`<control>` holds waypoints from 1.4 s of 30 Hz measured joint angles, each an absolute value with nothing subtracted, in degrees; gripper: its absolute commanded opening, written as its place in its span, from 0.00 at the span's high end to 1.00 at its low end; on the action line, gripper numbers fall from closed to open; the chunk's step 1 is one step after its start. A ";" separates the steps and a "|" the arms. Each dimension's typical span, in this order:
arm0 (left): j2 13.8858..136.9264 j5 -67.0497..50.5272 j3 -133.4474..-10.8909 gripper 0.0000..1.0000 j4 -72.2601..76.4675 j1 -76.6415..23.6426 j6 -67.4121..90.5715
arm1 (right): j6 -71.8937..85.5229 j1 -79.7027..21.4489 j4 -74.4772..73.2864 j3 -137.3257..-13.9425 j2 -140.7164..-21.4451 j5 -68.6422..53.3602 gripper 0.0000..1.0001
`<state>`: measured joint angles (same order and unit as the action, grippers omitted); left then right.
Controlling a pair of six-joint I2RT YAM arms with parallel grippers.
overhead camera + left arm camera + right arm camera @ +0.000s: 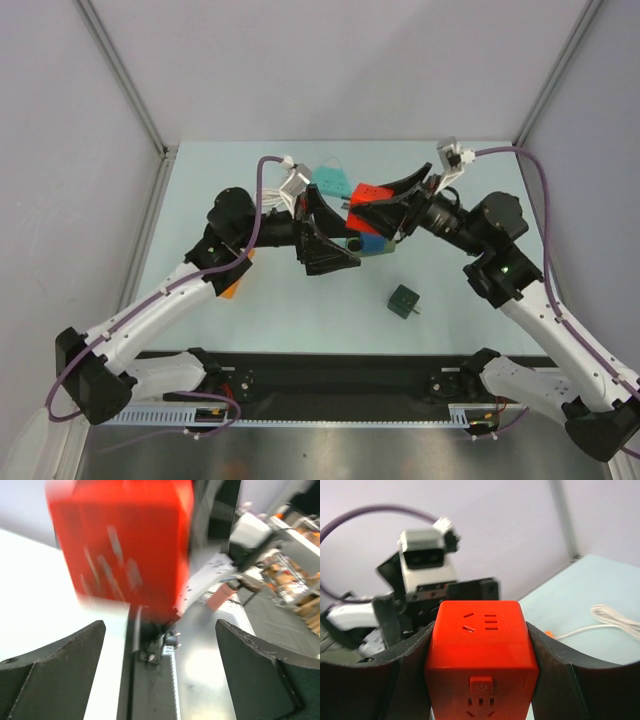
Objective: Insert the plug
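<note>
Pale green table [300,310], grey panel walls [330,70]. Right gripper [481,630] clamps red socket cube [480,660]. Left gripper [160,630] gapes wide, holding nothing.

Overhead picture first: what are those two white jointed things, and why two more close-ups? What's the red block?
They are two robot arms bolted at the near edge of the table, each ending in a two-finger gripper. The overhead view comes from a fixed camera above and behind them. The other two come from cameras on the wrists, so the dark shapes at the bottom are that arm's own fingers. The right gripper is clamped on a red socket cube. The left gripper is open, facing it, holding nothing. On the table lie a small dark green block, perhaps the plug, a teal piece and a white cable.
</note>
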<state>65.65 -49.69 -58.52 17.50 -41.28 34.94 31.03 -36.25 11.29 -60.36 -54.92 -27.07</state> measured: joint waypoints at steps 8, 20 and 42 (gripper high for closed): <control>68.31 -38.81 -61.67 0.85 -0.58 -31.29 29.36 | 26.61 -18.46 -6.48 -67.53 -54.54 -26.46 1.00; 111.02 -17.56 -97.97 0.88 -18.33 -18.50 20.93 | 25.28 -13.10 -12.97 -63.20 -57.04 -26.33 1.00; 149.93 0.40 -132.79 0.93 -27.40 -16.86 25.87 | 24.29 -13.15 -6.76 -61.73 -68.69 -27.44 1.00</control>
<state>149.93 0.40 -132.79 -27.40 -16.86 25.87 24.29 -13.15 -6.76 -61.73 -68.69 -27.44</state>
